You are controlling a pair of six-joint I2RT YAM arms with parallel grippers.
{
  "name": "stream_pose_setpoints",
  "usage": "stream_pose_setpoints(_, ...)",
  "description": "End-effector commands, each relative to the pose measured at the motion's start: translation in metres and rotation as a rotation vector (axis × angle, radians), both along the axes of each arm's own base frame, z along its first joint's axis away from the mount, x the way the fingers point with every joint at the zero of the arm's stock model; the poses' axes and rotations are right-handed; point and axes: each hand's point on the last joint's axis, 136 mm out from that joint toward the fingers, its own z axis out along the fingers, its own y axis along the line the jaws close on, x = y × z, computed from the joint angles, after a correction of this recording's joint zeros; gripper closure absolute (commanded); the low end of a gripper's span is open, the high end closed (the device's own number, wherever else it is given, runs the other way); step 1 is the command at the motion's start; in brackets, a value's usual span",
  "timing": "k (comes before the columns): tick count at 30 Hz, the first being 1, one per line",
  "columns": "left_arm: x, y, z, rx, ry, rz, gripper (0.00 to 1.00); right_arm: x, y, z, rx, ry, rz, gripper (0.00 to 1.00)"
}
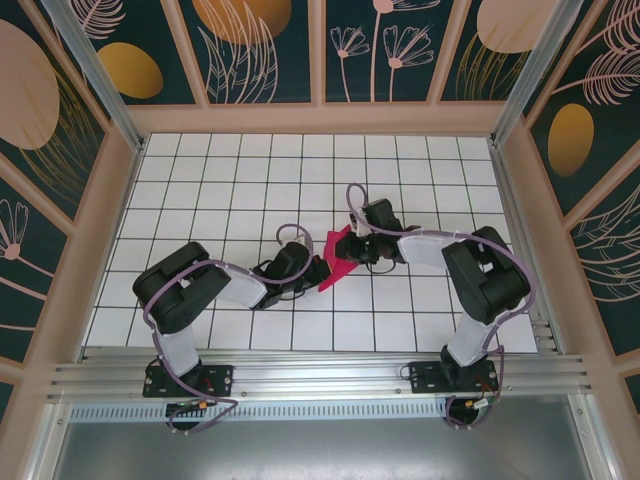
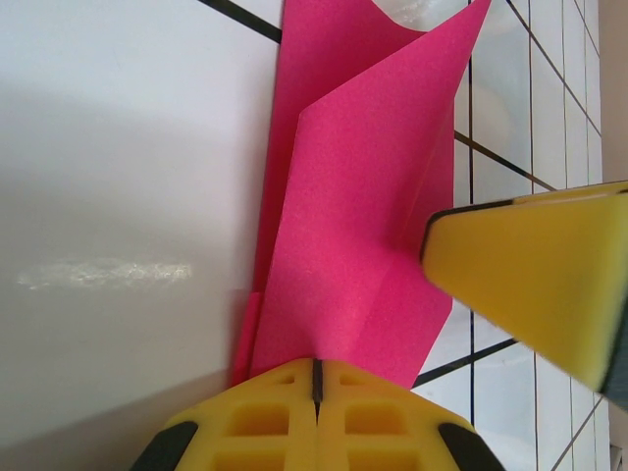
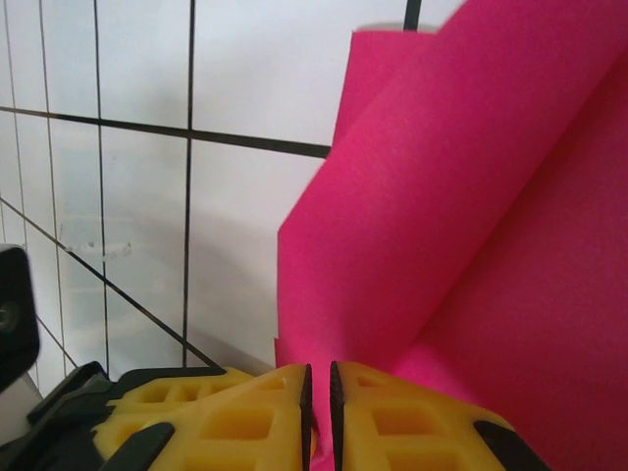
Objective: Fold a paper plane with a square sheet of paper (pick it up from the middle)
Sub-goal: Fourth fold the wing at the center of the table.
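The magenta-pink sheet of paper (image 1: 338, 258) hangs folded and creased between my two grippers, just above the middle of the white grid table (image 1: 250, 180). My left gripper (image 1: 318, 270) is shut on the paper's lower edge (image 2: 343, 245), its yellow jaws (image 2: 316, 378) pressed together on it. My right gripper (image 1: 356, 244) is at the opposite side. Its jaws (image 3: 319, 388) stand a little apart with the paper (image 3: 432, 216) showing between the pads. One yellow right fingertip (image 2: 540, 275) rests against the sheet in the left wrist view. Whether the fold has a paper plane's pointed shape I cannot tell.
Wooden-framed walls with dark floral panels (image 1: 260, 50) enclose the table on three sides. An aluminium rail (image 1: 320, 375) carries both arm bases at the near edge. The black body of the left arm (image 3: 15, 314) shows at the left of the right wrist view.
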Motion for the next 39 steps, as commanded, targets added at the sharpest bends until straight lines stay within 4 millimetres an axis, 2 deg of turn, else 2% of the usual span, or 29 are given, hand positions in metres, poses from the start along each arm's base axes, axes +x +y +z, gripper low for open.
stream_pose_setpoints(1, -0.015, 0.012, -0.033, 0.091, 0.097, -0.018, 0.95, 0.003, 0.010, 0.003, 0.039, -0.021, 0.046, 0.84)
stream_pose_setpoints(8, -0.015, 0.010, -0.032, 0.088, 0.096, -0.023, 0.95, 0.000, 0.012, -0.006, 0.035, 0.005, 0.061, 0.84)
stream_pose_setpoints(12, -0.015, 0.010, -0.032, 0.088, 0.098, -0.024, 0.95, 0.000, 0.013, -0.003, 0.037, -0.002, 0.062, 0.84)
stream_pose_setpoints(27, -0.017, 0.009, -0.022, 0.069, 0.085, -0.036, 0.92, 0.014, -0.013, -0.031, -0.135, 0.008, -0.055, 0.85)
stream_pose_setpoints(31, -0.015, 0.006, -0.003, 0.040, 0.050, -0.050, 0.90, 0.012, -0.016, -0.038, -0.155, 0.026, -0.059, 0.85)
stream_pose_setpoints(34, -0.011, 0.003, 0.020, 0.006, -0.001, -0.050, 0.87, 0.009, -0.019, -0.042, -0.173, 0.036, -0.062, 0.86)
stream_pose_setpoints(35, -0.008, 0.001, 0.036, -0.018, -0.036, -0.052, 0.86, 0.008, -0.020, -0.044, -0.177, 0.040, -0.061, 0.86)
stream_pose_setpoints(36, -0.008, 0.000, 0.043, -0.029, -0.051, -0.055, 0.85, 0.007, -0.020, -0.045, -0.178, 0.040, -0.060, 0.86)
stream_pose_setpoints(39, -0.007, -0.002, 0.054, -0.044, -0.071, -0.066, 0.83, 0.005, -0.020, -0.046, -0.177, 0.046, -0.058, 0.86)
